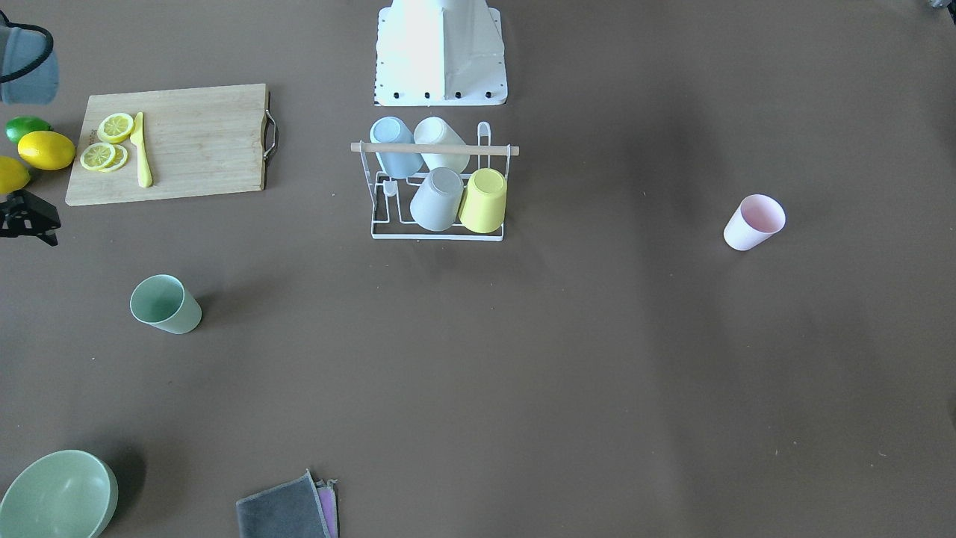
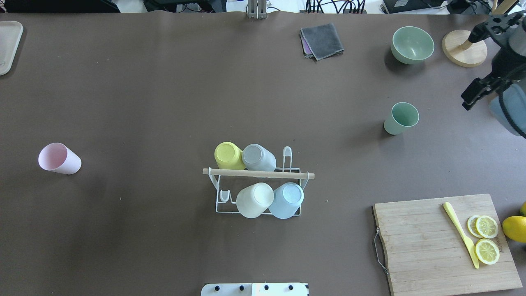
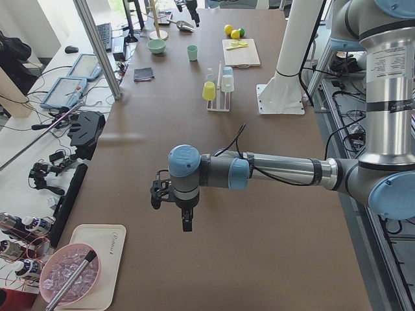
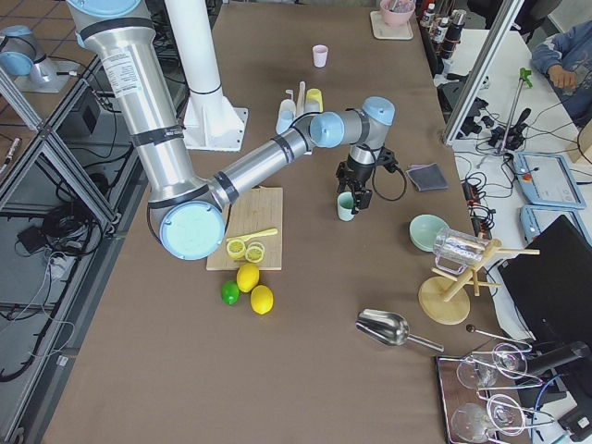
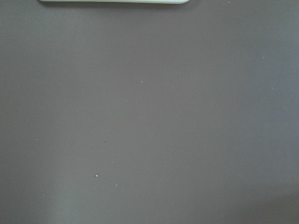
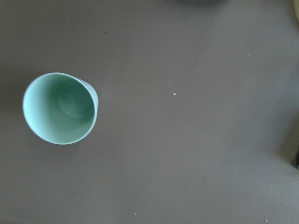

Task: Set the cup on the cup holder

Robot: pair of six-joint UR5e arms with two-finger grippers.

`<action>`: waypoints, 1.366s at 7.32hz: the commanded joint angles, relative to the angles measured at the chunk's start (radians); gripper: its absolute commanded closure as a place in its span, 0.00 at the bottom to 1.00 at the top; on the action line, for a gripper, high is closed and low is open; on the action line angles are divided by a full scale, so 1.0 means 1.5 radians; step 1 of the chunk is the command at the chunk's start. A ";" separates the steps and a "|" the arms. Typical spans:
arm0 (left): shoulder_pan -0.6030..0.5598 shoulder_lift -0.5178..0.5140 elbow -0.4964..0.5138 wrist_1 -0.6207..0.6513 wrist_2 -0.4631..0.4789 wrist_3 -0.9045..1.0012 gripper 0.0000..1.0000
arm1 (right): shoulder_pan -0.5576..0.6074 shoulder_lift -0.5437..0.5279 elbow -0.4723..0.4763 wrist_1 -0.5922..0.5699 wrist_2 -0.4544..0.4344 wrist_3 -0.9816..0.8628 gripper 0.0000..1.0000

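The white wire cup holder (image 2: 259,174) with a wooden rod stands mid-table near the robot's base, also in the front view (image 1: 433,149). It bears a yellow, a grey, a cream and a blue cup, all upside down. A green cup (image 2: 402,118) stands upright on the right, also in the right wrist view (image 6: 60,108). A pink cup (image 2: 59,158) stands far left. My right gripper (image 4: 356,196) hovers above and just beside the green cup; it is open. My left gripper (image 3: 174,210) hangs over bare table at the left end; I cannot tell its state.
A cutting board (image 2: 444,242) with lemon slices and a yellow knife lies at the near right, with whole lemons (image 2: 515,228) beside it. A green bowl (image 2: 412,44), folded cloths (image 2: 321,40) and a wooden stand (image 2: 464,48) are at the far right. A tray (image 2: 8,45) lies at the far left.
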 commanded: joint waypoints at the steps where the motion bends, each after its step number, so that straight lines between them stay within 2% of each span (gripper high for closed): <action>1: 0.026 -0.022 -0.002 0.014 0.000 0.000 0.02 | -0.028 0.106 -0.094 -0.041 -0.002 -0.040 0.00; 3: 0.037 -0.110 0.000 0.143 0.001 0.000 0.02 | -0.041 0.251 -0.276 -0.073 -0.003 -0.129 0.00; 4: 0.061 -0.155 -0.002 0.206 0.001 0.000 0.02 | -0.051 0.300 -0.345 -0.074 -0.009 -0.160 0.00; 6: 0.116 -0.244 0.003 0.302 0.007 -0.001 0.02 | -0.090 0.344 -0.405 -0.075 -0.061 -0.232 0.00; 7: 0.132 -0.285 0.003 0.347 0.041 -0.001 0.02 | -0.110 0.372 -0.454 -0.083 -0.092 -0.274 0.00; 8: 0.143 -0.312 0.003 0.391 0.048 -0.002 0.02 | -0.135 0.377 -0.459 -0.091 -0.137 -0.308 0.00; 10: 0.154 -0.324 0.000 0.408 0.041 -0.001 0.02 | -0.162 0.376 -0.458 -0.118 -0.171 -0.329 0.00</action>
